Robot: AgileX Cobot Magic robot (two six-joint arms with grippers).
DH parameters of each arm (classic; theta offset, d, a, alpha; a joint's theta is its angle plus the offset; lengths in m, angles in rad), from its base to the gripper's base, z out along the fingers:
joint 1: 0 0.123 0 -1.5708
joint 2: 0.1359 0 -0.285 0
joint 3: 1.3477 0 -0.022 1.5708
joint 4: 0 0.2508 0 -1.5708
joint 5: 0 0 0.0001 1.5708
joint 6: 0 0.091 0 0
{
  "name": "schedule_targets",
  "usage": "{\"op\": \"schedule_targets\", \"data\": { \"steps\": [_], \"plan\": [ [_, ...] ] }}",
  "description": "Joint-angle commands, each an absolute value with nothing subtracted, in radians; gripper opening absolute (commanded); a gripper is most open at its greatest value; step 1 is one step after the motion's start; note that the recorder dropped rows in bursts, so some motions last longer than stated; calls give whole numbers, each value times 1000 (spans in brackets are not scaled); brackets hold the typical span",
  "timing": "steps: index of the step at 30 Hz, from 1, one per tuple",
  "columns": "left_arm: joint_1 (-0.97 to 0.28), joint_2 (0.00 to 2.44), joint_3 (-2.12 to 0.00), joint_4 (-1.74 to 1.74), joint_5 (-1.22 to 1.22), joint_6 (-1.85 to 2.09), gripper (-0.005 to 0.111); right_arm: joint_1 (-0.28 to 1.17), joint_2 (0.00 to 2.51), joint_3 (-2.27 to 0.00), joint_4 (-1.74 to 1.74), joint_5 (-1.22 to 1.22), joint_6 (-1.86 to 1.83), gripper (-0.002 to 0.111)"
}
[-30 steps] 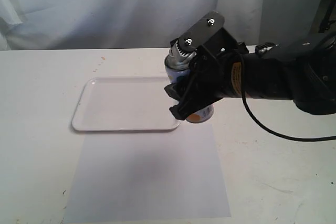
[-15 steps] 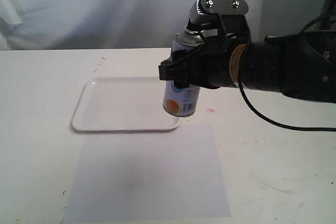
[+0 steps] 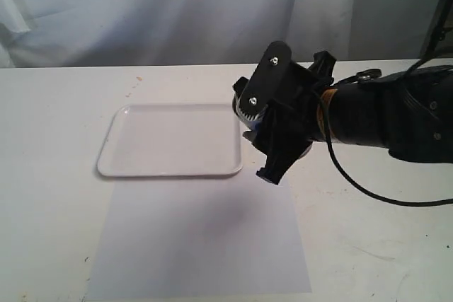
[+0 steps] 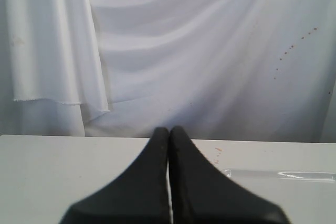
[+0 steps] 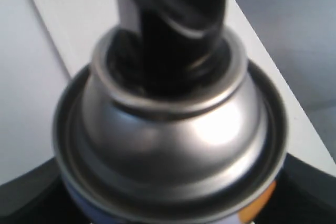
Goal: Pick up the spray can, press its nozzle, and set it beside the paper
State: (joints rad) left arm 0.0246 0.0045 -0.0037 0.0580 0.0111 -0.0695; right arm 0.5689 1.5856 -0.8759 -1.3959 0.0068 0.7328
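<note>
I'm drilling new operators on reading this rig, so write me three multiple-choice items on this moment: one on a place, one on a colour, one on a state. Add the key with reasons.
1. Where does the tray lie?
A. Between the paper and the curtain
B. In the middle of the paper
C. To the right of the paper

2. What colour is the nozzle of the spray can?
A. Red
B. White
C. Black

3. How does the left claw stand?
A. Wide open
B. Shut, with nothing in it
C. Shut on the tray

Key: 1 A, the tray's near rim meets the paper's far edge. 2 C, the right wrist view shows a black button on the silver dome. 3 B, its fingers press together with nothing between them.
</note>
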Motion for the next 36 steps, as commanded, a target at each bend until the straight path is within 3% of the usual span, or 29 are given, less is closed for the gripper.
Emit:
{"op": "schedule_targets", "data": {
  "steps": [1,13,24,31,36],
  "plan": [
    [18,0,0,63,0,-71,0,634,1576,-877,-1437,53,658,0],
    [18,0,0,31,0,-120,0,874,1576,-896,-1229,463,718,0],
    [18,0,0,-6,0,-314,0,902,1758,-995,-1123,733,648,0],
    [18,0,0,-22,7,-314,0,926,1763,-1097,-834,731,410,0],
    [18,0,0,-62,7,-317,0,948,1763,-1097,-822,720,400,0]
  ]
}}
